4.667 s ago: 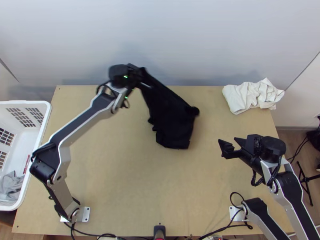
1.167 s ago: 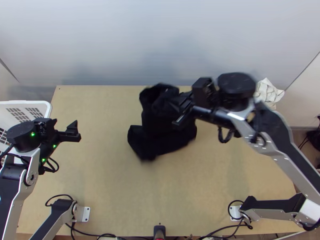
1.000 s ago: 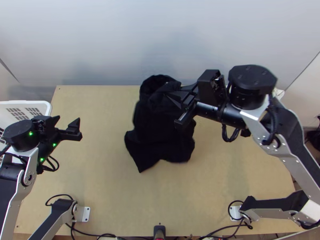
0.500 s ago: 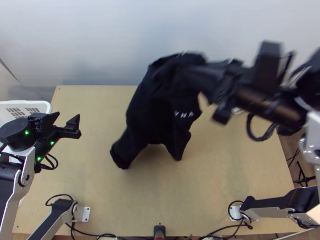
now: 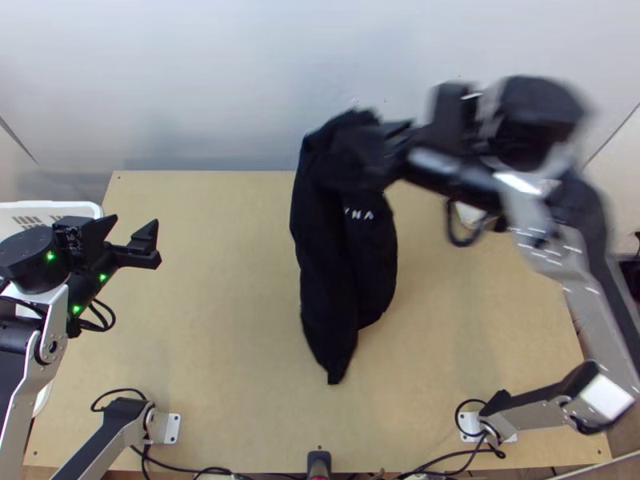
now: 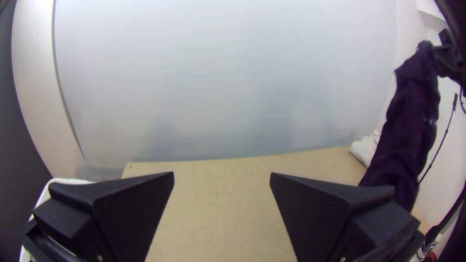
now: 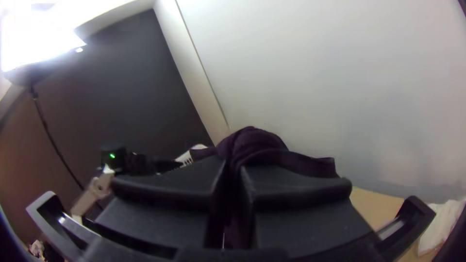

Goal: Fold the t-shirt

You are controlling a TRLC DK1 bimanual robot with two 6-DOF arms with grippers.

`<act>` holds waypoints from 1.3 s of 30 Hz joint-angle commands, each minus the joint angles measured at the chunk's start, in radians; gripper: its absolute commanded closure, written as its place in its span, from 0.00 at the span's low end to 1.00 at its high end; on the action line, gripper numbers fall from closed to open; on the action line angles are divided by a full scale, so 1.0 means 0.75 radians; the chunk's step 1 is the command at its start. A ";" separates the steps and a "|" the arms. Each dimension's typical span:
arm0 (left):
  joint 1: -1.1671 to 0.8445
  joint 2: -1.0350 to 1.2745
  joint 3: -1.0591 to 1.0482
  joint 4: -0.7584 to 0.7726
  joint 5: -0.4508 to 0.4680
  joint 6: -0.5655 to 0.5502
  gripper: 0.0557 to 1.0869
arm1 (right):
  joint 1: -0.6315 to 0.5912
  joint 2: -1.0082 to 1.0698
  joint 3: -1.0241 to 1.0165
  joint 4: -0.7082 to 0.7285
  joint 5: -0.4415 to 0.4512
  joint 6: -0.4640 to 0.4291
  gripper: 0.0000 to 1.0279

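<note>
The right gripper's (image 5: 386,148) fingers are clamped on the black t-shirt (image 5: 346,256), over the far middle of the bench (image 5: 216,344). In the right wrist view, dark cloth comes up between the fingers and bulges out beyond them, bunched. From that grip the t-shirt hangs in long, loose folds, narrowing to a tip that points toward the near side; small white print shows on its right part. Whether the tip touches the bench, I cannot tell.

The left gripper (image 5: 132,234) is over the bench's left side, well apart from the t-shirt, its fingers wide apart with nothing between them.

Farther out, a white cloth (image 6: 364,148) lies crumpled at the bench's far right corner. A white basket (image 5: 52,210) with slotted sides stands at the left edge, close by the left gripper. Black cables (image 5: 180,470) run along the near edge, and a pale wall (image 5: 224,80) rises behind the far edge.
</note>
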 commanded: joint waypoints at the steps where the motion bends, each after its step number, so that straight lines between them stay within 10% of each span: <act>1: 0.015 0.004 0.002 -0.006 -0.003 0.004 0.07 | 0.114 0.105 -0.353 0.089 0.183 -0.133 0.97; 17: 0.121 -0.002 -0.092 0.014 -0.001 0.037 0.07 | 0.255 0.762 -0.439 0.359 0.749 -0.233 0.97; 29: 0.144 0.010 -0.122 0.080 -0.001 0.029 0.07 | 0.374 0.889 -0.185 0.353 0.686 -0.180 0.97; 30: 0.150 0.010 -0.122 0.080 -0.001 0.029 0.07 | 0.371 0.889 -0.173 0.345 0.649 -0.164 0.87; 32: 0.160 0.008 -0.128 0.080 -0.003 0.031 0.07 | 0.365 0.881 -0.167 0.276 0.602 -0.119 0.17; 33: 0.174 0.008 -0.133 0.080 -0.001 0.035 0.07 | 0.363 0.874 -0.167 0.241 0.600 -0.121 0.02; 39: 0.219 -0.006 -0.188 0.082 -0.001 0.059 0.07 | 0.288 0.690 -0.302 0.069 0.571 -0.108 0.03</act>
